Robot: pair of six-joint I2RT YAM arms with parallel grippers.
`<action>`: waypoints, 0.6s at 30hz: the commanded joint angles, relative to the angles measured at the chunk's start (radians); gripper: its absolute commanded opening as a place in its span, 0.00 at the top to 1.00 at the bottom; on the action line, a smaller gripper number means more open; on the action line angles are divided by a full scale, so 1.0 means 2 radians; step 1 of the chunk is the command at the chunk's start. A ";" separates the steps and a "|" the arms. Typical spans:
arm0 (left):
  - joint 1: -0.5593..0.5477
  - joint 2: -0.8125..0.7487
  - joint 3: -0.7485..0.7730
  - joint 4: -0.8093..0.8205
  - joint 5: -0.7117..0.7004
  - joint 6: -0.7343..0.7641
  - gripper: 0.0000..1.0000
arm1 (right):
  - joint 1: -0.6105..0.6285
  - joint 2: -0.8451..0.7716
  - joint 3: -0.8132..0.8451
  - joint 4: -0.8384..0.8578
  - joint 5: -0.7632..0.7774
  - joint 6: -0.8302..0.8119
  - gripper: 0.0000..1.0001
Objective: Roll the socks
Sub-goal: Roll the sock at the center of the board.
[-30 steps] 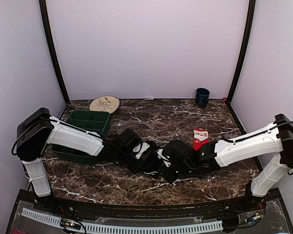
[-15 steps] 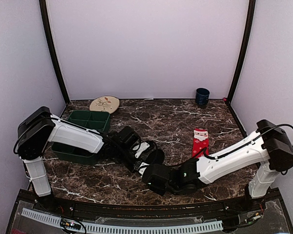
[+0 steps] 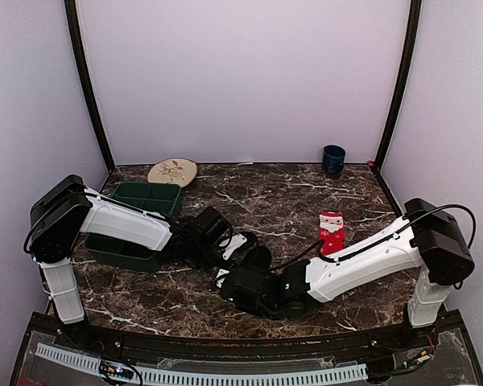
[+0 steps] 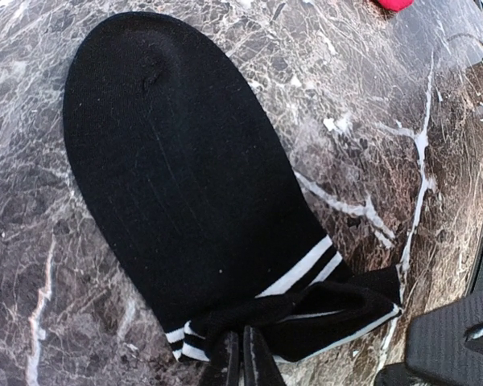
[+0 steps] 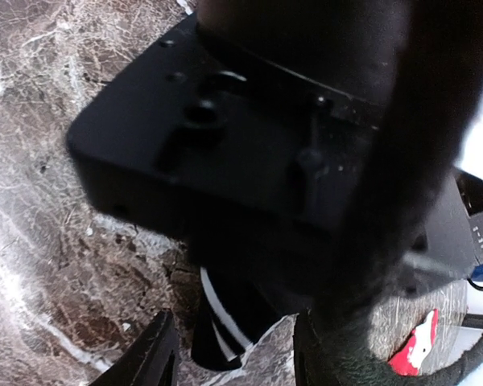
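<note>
My left tool (image 4: pixel 241 359) is clenched on the striped cuff of the black fabric sock (image 4: pixel 185 177), flat on the tabletop (image 3: pixel 290 193). My right tool (image 5: pixel 229 358) gapes beside it, released. Rolling looks barely begun, so next I should tuck the cuff toward the toe at one to two o'clock. The red patterned sock (image 3: pixel 331 229) lies at three o'clock.

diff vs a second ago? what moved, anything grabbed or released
The right gripper swung left and toward the near edge. It went from beside the left gripper to just in front of it. Its jaws widened and now stand open, gripping nothing. The left gripper stayed put, shut on the cuff of the black sock. The red sock, tray, plate and cup are unchanged.
</note>
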 commanded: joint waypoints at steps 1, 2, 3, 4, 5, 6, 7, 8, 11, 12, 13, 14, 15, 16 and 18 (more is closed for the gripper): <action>0.000 0.022 -0.008 -0.059 -0.004 0.004 0.93 | -0.012 0.009 0.013 -0.004 -0.007 -0.017 0.52; 0.000 0.021 -0.008 -0.059 -0.004 0.005 0.93 | -0.014 0.009 0.012 -0.004 -0.008 -0.019 0.52; 0.000 0.022 -0.008 -0.059 -0.004 0.005 0.93 | -0.016 0.009 0.012 -0.004 -0.010 -0.021 0.52; 0.000 0.022 -0.008 -0.060 -0.004 0.005 0.93 | -0.018 0.010 0.012 -0.005 -0.012 -0.023 0.52; 0.000 0.022 -0.007 -0.060 -0.004 0.005 0.93 | -0.021 0.012 0.013 -0.008 -0.015 -0.025 0.52; 0.000 0.022 -0.008 -0.061 -0.004 0.005 0.93 | -0.023 0.013 0.015 -0.010 -0.018 -0.026 0.52; 0.000 0.021 -0.007 -0.062 -0.005 0.006 0.93 | -0.024 0.014 0.016 -0.012 -0.020 -0.027 0.52; 0.000 0.021 -0.007 -0.062 -0.005 0.006 0.93 | -0.025 0.013 0.016 -0.013 -0.022 -0.029 0.52; 0.001 0.021 -0.006 -0.064 -0.005 0.006 0.93 | -0.028 0.016 0.018 -0.019 -0.030 -0.031 0.52; 0.001 0.020 -0.007 -0.064 -0.005 0.006 0.93 | -0.029 0.017 0.019 -0.021 -0.032 -0.032 0.52; 0.001 0.020 -0.007 -0.063 -0.005 0.005 0.93 | -0.030 0.019 0.019 -0.022 -0.034 -0.032 0.52; 0.001 0.019 -0.006 -0.063 -0.005 0.005 0.93 | -0.030 0.020 0.020 -0.023 -0.034 -0.032 0.52; 0.001 0.019 -0.007 -0.063 -0.005 0.005 0.93 | -0.031 0.021 0.020 -0.023 -0.035 -0.032 0.52; 0.001 0.019 -0.006 -0.062 -0.004 0.005 0.93 | -0.033 0.022 0.020 -0.022 -0.037 -0.033 0.52; 0.001 0.019 -0.007 -0.063 -0.004 0.006 0.93 | -0.036 0.024 0.022 -0.024 -0.040 -0.033 0.53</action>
